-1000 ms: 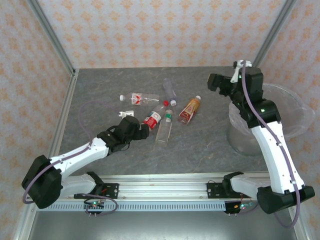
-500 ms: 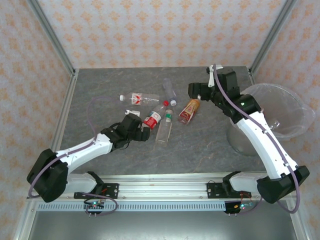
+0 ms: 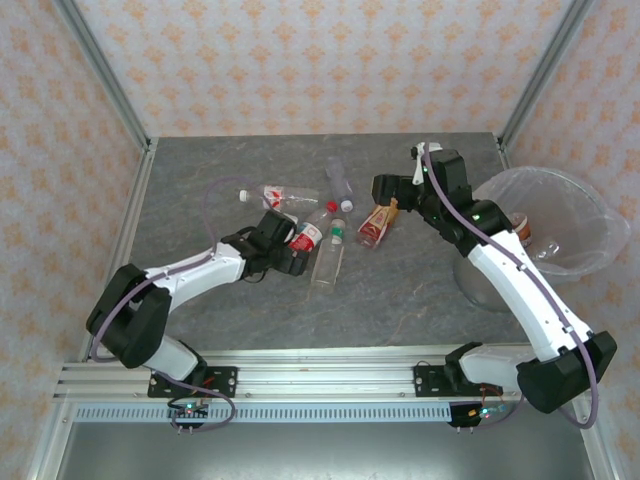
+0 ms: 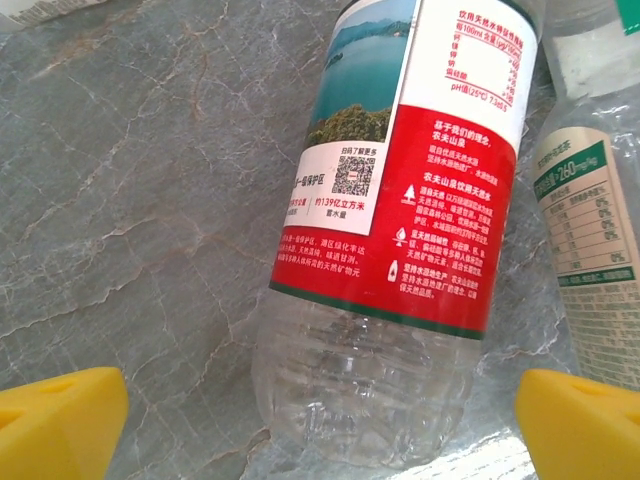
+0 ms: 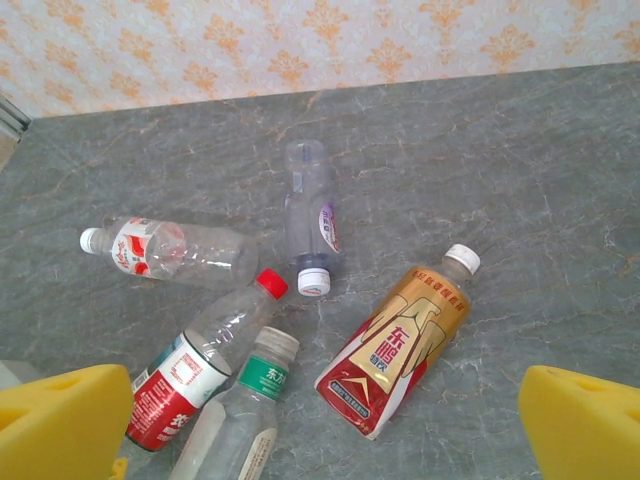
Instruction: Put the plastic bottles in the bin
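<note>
Both arms have closed in, jaws wide and empty: left gripper (image 4: 322, 420) straddles the red-label bottle (image 4: 400, 200), right gripper (image 5: 322, 425) hovers over the orange bottle; pickups look imminent.

Both arms close in.
Left gripper (image 3: 290, 253) reaches the red-label bottle (image 3: 308, 236); right gripper (image 3: 386, 196) swings from bin (image 3: 592, 216) to orange bottle (image 3: 377, 224).

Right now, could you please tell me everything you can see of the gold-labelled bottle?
The gold-labelled bottle is small, seemingly plastic, with a gold-and-red label and a white cap on. It lies on its side on the grey table, cap toward the back wall, beside the green-labelled bottle, apparently not touching it.
</note>
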